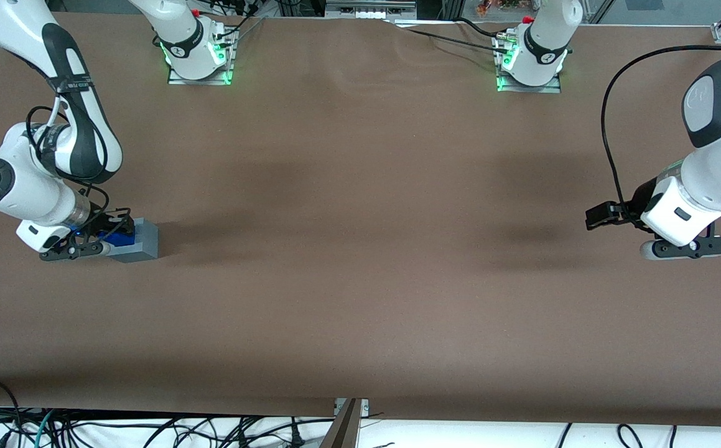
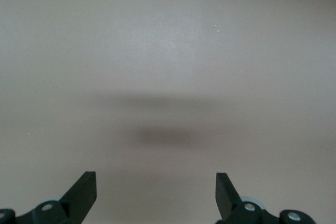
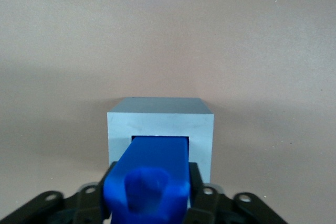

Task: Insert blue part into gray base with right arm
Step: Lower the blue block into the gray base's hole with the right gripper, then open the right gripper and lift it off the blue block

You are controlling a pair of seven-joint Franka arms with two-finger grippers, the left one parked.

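Right arm [image 1: 43,155] is bent low over the brown table [image 1: 360,280] at the working arm's end, wrist pointing down toward the gray base [image 1: 139,241]. The gripper [image 1: 108,239] sits right at the base's open face. Its fingers [image 3: 202,203] are opening around the blue part [image 3: 149,177], one on each flank.

In the right wrist view the blue part's forward end is pushed into the square recess of the gray base [image 3: 160,127]; the rest of it sticks out toward the camera, with a rounded lumpy end. How deep it sits cannot be told. The base lies on the table with the recess facing upward, toward the gripper.

In the front view the blue part [image 1: 117,238] shows as a small blue patch between the gripper and the gray block, touching the block.

Writing: a black strap on the right arm's upper link has small white characters, not readable. A joint cap on the right arm carries a round mark, also not legible.
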